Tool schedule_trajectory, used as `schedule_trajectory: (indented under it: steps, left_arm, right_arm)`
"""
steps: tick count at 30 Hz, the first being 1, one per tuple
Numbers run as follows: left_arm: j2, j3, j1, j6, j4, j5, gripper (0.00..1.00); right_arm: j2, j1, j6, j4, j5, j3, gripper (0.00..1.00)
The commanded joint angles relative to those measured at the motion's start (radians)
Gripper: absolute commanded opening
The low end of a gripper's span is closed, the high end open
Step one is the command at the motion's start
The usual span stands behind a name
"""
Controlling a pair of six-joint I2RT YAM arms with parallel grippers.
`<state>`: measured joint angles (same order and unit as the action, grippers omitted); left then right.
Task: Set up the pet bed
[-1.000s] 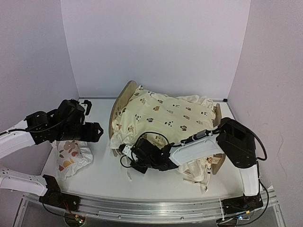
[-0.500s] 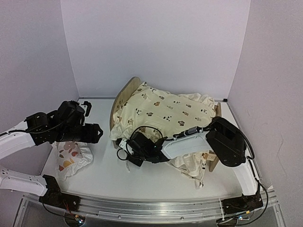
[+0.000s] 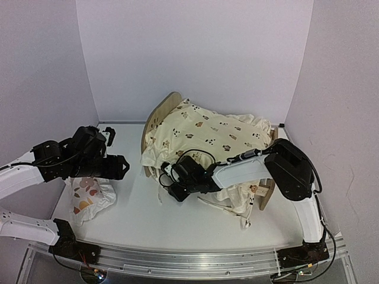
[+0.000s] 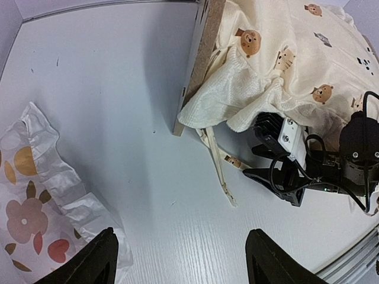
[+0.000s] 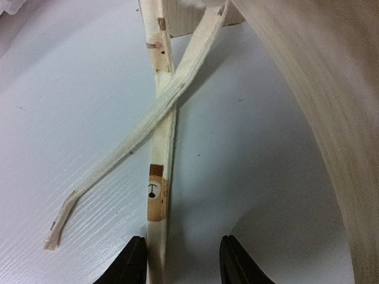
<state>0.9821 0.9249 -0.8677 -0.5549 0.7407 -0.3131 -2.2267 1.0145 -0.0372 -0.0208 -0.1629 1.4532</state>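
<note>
Top external view: the pet bed (image 3: 161, 116) stands on the bench (image 3: 136, 220) right of centre, with its arched headboard toward the left. A cream animal-print cushion (image 3: 207, 133) is draped over the frame and hides the base. Its edges hang over the near side.

The right gripper (image 3: 169, 184) is low over the bench, just beside the near corner of the headboard. In the right wrist view, the jaws are released. One cushion tie (image 5: 157, 201), marked with a small bear print, lies flat between the fingertips (image 5: 134, 260), close to one of them and not clamped. A second tie (image 5: 118, 177) crosses over the first. A hanging fold of the cushion fills the right side of that view.

The left gripper (image 3: 122, 167) hangs above the bench, well apart from the bed. Its jaws are released and hold nothing. A small white pillow (image 4: 29, 207) with orange-brown prints lies on the bench below it.
</note>
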Motion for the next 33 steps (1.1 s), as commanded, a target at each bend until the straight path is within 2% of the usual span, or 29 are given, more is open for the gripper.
schedule_trajectory:
  steps: [1,8,17,23,24,27,33]
  left_arm:
    - [0.002,-0.005,-0.003,0.006,-0.036,0.024,0.75]
    - [0.033,-0.05,-0.004,0.007,-0.086,0.098,0.73]
    - [0.135,-0.125,-0.006,0.032,-0.258,0.206,0.68]
    - [0.201,-0.147,-0.005,0.025,-0.369,0.116,0.63]
    - [0.209,-0.152,-0.006,0.018,-0.39,0.097,0.62]
    - [0.241,-0.18,-0.001,-0.029,-0.481,0.021,0.49]
    - [0.337,-0.195,0.081,-0.05,-0.669,0.08,0.42]
  right_arm:
    - [0.002,-0.007,-0.073,-0.13,0.085,-0.045,0.35]
    - [-0.017,-0.007,-0.093,-0.13,0.129,-0.034,0.01]
    - [0.074,-0.007,-0.123,-0.133,0.22,-0.01,0.0]
    - [0.109,-0.006,-0.134,-0.15,0.251,0.035,0.0]
    - [0.105,-0.006,-0.135,-0.151,0.245,0.045,0.0]
    - [0.09,-0.007,-0.144,-0.154,0.215,0.083,0.0]
    - [0.075,0.003,-0.157,-0.155,0.203,0.138,0.0]
